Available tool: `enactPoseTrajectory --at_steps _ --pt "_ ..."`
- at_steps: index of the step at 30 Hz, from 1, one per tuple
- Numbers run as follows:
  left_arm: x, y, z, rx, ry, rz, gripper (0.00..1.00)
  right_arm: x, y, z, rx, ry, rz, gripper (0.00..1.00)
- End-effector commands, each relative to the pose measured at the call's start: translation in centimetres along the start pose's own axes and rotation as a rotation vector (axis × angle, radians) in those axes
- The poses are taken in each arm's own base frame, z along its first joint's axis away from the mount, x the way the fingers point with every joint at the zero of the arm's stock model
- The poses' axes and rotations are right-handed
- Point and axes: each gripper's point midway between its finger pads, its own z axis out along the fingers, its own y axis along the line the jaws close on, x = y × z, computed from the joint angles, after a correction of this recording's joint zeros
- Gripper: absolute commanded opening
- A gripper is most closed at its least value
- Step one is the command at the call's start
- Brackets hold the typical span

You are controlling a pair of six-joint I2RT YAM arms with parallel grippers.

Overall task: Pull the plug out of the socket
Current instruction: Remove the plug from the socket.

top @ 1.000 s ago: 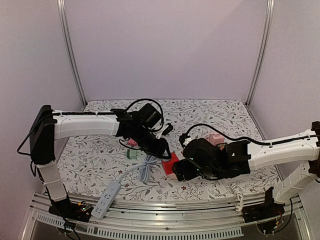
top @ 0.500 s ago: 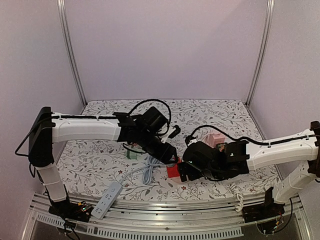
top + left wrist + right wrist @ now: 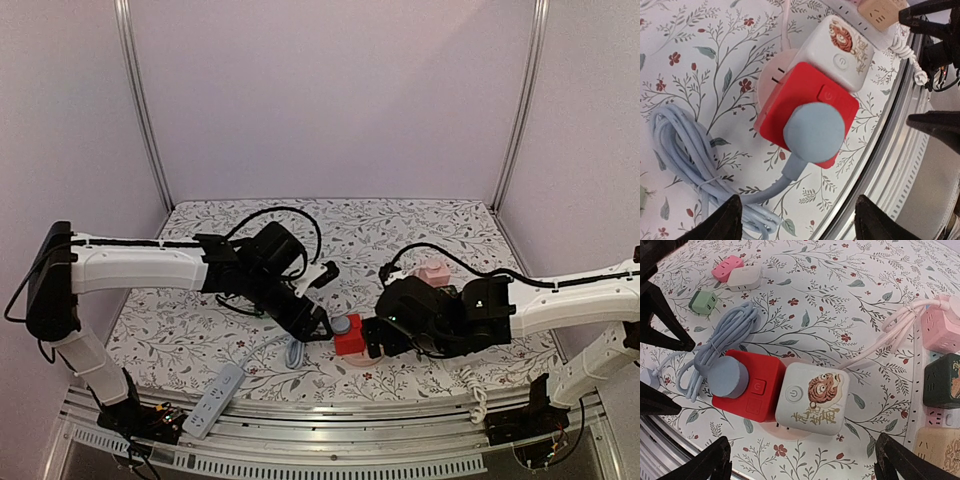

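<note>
A round blue-grey plug [image 3: 815,131] sits in the top of a red cube socket [image 3: 837,105], with its cable [image 3: 685,160] coiled beside it. A white cube with a tiger picture [image 3: 840,52] stands against the red one. My left gripper [image 3: 802,222] is open just above the plug, with a finger on each side of it and not touching it. My right gripper [image 3: 805,465] is open above the white cube [image 3: 812,397] and the red socket [image 3: 760,390], and it holds nothing. The plug also shows in the right wrist view [image 3: 727,377] and in the top view [image 3: 342,325].
Pink [image 3: 727,267], white [image 3: 745,277] and green [image 3: 703,302] adapters lie beyond the cable. Pink [image 3: 940,330], dark green [image 3: 942,380] and beige [image 3: 935,450] cubes stand to the right. A white power strip [image 3: 213,400] lies at the front rail.
My left arm has shifted slightly back and left, with its open gripper beside the red socket. My right gripper has shifted slightly right. The plug is still in the socket.
</note>
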Motion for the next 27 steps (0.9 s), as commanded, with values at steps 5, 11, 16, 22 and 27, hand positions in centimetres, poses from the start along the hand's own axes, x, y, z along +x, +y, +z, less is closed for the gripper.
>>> enactPoseTrajectory --at_steps 5,11,16,22,27 --pt "0.0 2.2 1.5 -0.057 0.022 0.091 0.71 -0.6 0.1 0.0 0.038 0.002 -0.011 0.99" --pt "-0.5 1.9 2.7 -0.024 0.020 0.174 0.56 -0.5 -0.5 -0.3 0.062 0.011 -0.005 0.99" --pt "0.0 1.8 3.7 -0.012 0.063 0.189 0.36 -0.3 -1.1 -0.7 0.075 0.025 0.007 0.99" --pt "0.1 0.4 3.4 0.038 0.062 0.193 0.15 0.1 -1.0 -0.4 0.084 0.044 0.000 0.99" --pt "-0.5 -1.1 2.6 0.056 0.049 0.168 0.00 0.0 0.3 -0.4 0.039 0.071 0.007 0.99"
